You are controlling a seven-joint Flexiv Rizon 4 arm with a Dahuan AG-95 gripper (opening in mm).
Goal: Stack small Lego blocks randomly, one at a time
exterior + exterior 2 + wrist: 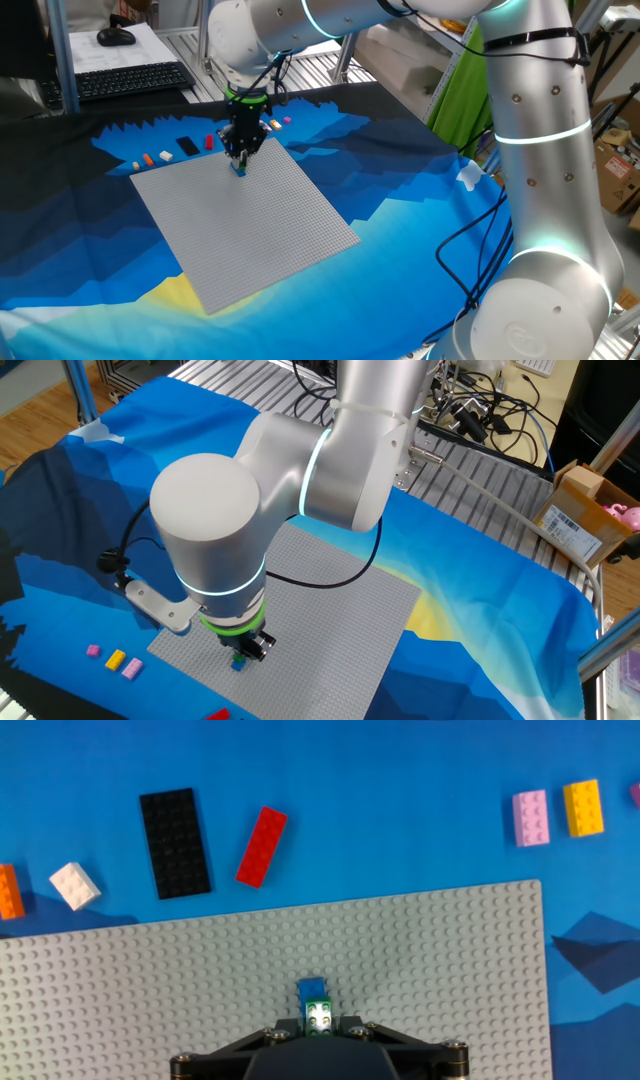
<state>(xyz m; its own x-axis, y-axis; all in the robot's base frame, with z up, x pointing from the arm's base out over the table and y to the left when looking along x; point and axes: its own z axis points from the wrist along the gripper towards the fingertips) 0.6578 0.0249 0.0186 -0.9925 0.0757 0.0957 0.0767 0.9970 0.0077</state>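
My gripper (320,1028) is shut on a small green Lego block (320,1016) and holds it over a small blue block (314,988) that stands on the grey baseplate (450,960) near its far edge. In one fixed view the gripper (240,160) is near the baseplate's (250,220) far edge. Loose blocks lie on the cloth beyond the plate: red (262,846), white (76,886), orange (9,891), pink (531,818), yellow (583,808). I cannot tell whether the green block touches the blue one.
A flat black rectangular piece (175,842) lies beside the red block. A keyboard (125,80) and mouse (116,37) sit at the table's far end. A cardboard box (585,510) and cables (480,410) lie off the cloth.
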